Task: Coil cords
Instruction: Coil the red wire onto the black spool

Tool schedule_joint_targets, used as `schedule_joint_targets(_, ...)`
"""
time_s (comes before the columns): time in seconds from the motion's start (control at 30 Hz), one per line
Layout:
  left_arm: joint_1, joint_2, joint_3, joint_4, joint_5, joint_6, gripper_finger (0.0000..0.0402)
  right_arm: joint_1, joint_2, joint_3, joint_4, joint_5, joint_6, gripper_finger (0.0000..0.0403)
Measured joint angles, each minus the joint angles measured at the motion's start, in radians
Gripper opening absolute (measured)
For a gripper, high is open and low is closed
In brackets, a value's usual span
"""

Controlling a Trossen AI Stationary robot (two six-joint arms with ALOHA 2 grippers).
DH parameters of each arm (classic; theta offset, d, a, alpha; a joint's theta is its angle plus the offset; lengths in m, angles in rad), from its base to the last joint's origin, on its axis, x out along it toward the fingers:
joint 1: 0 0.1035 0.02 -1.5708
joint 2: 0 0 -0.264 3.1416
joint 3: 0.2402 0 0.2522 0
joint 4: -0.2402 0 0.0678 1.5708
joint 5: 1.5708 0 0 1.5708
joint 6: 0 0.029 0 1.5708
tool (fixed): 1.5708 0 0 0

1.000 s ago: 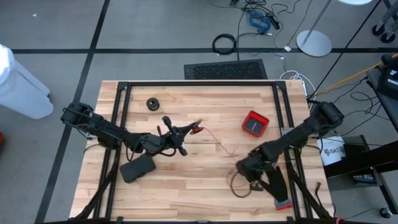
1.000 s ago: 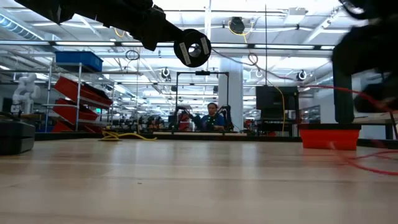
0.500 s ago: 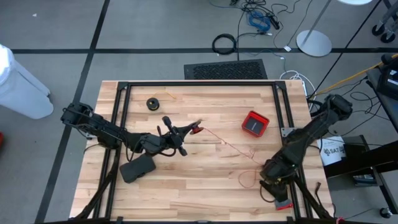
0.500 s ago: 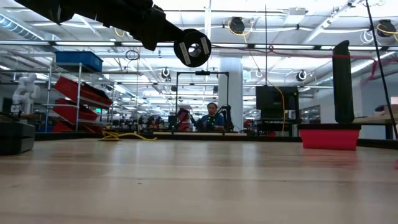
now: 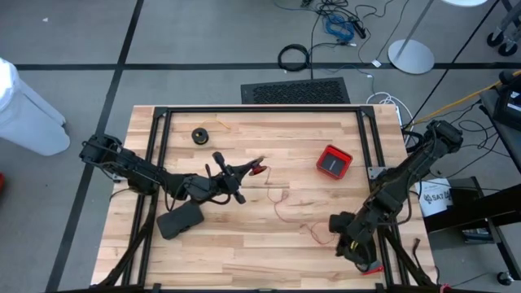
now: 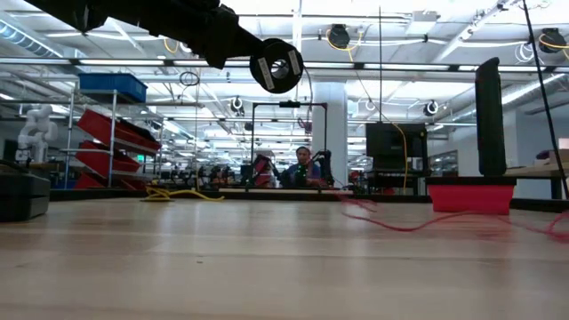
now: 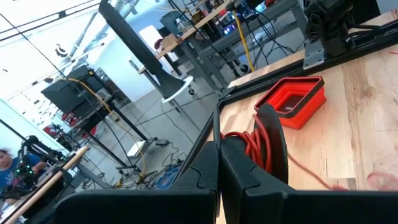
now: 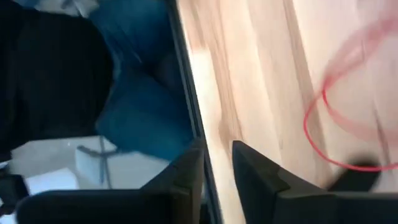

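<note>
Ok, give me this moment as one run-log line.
left gripper: jaws shut on red cord's spool, mid-table | right gripper: near front right edge, jaws parted, empty | red cord: slack across table

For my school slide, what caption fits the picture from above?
Left claw holds a spool of red cord trailing across the table toward the right claw.

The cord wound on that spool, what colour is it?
Red; the cord shows best in the left wrist view.
</note>
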Motion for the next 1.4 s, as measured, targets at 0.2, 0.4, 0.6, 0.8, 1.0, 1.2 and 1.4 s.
schedule_joint_targets(0.2, 0.000, 0.000, 0.000, 0.000, 0.006, 0.000, 0.0000, -0.001, 0.000, 0.000, 0.087, 0.244, -0.206, 0.0115)
schedule_joint_targets(0.4, 0.000, 0.000, 0.001, 0.000, 0.008, 0.000, 0.0000, -0.005, 0.001, 0.000, 0.086, 0.506, -0.396, 0.0137)
schedule_joint_targets(0.6, 0.000, 0.000, 0.001, 0.000, 0.008, 0.000, 0.0000, -0.055, 0.001, 0.000, 0.086, 0.654, -0.474, 0.0139)
schedule_joint_targets(0.8, 0.000, 0.000, 0.001, 0.000, 0.008, 0.000, 0.0000, -0.117, 0.040, 0.000, 0.146, 0.660, -0.543, 0.0139)
schedule_joint_targets(1.0, 0.000, 0.000, 0.001, 0.000, 0.008, 0.000, 0.0000, -0.184, 0.116, 0.002, 0.210, 0.658, -0.608, 0.0139)
schedule_joint_targets(1.2, 0.000, 0.000, 0.001, 0.000, 0.008, 0.000, 0.0000, -0.245, 0.169, 0.002, 0.239, 0.660, -0.636, 0.0139)
schedule_joint_targets(1.4, 0.000, 0.000, 0.001, 0.000, 0.009, 0.000, 0.0000, -0.286, 0.208, 0.002, 0.354, 0.664, -0.739, 0.0139)
